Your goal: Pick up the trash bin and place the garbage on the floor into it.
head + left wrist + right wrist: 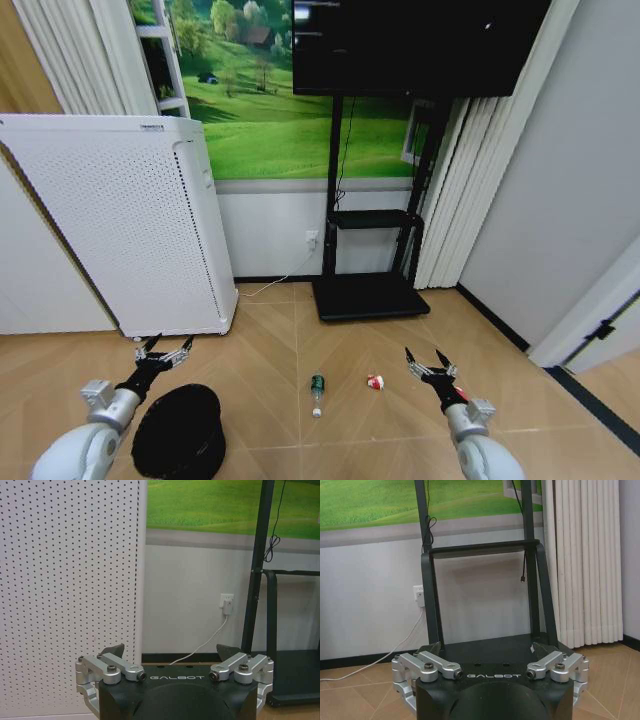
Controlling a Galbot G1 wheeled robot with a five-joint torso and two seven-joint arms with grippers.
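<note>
1. While I hold both arms low ahead of the base, the left gripper (pixel 164 349) hangs just above and beyond the small round black trash bin with the mesh wall (pixel 178 430), fingers spread wide and gripping nothing; the left wrist view confirms the splayed fingers (pixel 113 651), aimed at the wall rather than down at the bin.
2. My right gripper (pixel 428 361) sits to the right at about the same reach, also released and empty, with its fingers (pixel 543 648) parted in the right wrist view.
3. That bin stands upright on the light tan herringbone wood floor (pixel 540 400), near my left side, untouched, so I judge the first step, picking it up, is the one in hand and not yet begun.
4. Farther out, between the two grippers, lies the garbage: a small green bottle with a pale neck (pixel 317 390) on its side and, just right of it, a crumpled red-and-white scrap (pixel 375 382). I cannot make out a third piece.
5. Beyond those stand a tall white perforated appliance (pixel 120 220) on the left and a black monitor stand (pixel 370 290) against the wall.
6. My next move, as I read it, calls for drawing the left gripper back and down over the bin's rim, then clenching on the rim.
</note>
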